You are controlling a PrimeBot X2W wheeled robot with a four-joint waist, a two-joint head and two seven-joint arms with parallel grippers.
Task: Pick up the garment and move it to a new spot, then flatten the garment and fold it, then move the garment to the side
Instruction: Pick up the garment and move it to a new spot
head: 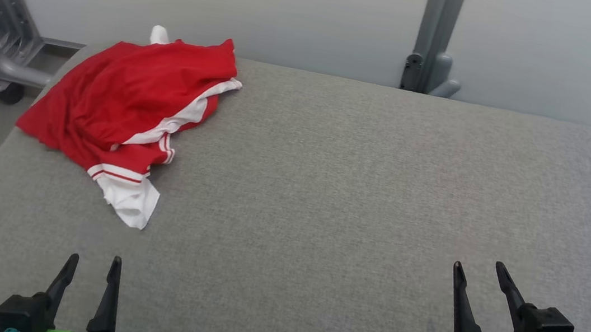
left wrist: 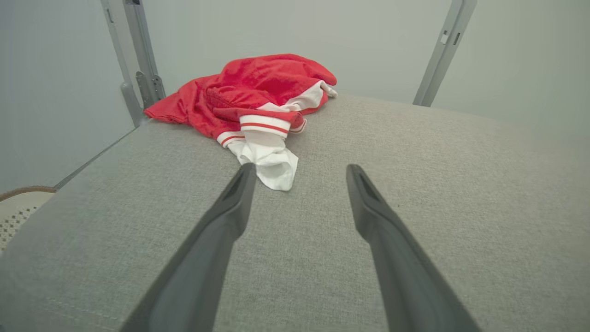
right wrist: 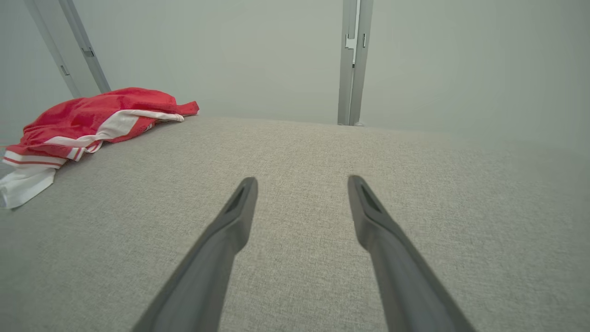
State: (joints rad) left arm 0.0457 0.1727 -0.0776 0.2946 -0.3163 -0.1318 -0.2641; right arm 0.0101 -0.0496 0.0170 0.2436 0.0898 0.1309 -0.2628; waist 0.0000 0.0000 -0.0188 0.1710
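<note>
Crumpled red garment (head: 124,94) with white striped trim heaped at far left corner of grey fabric cushion (head: 354,196), not yet picked up. Near edge: left claw (head: 96,258) and right claw (head: 479,265), both spread and empty, well apart from cloth. Left lies nearer, likely suited to first pick-up.

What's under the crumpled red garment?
The red garment lies on the grey padded surface. Whether anything else sits under the heap cannot be seen; the cloth covers it.
</note>
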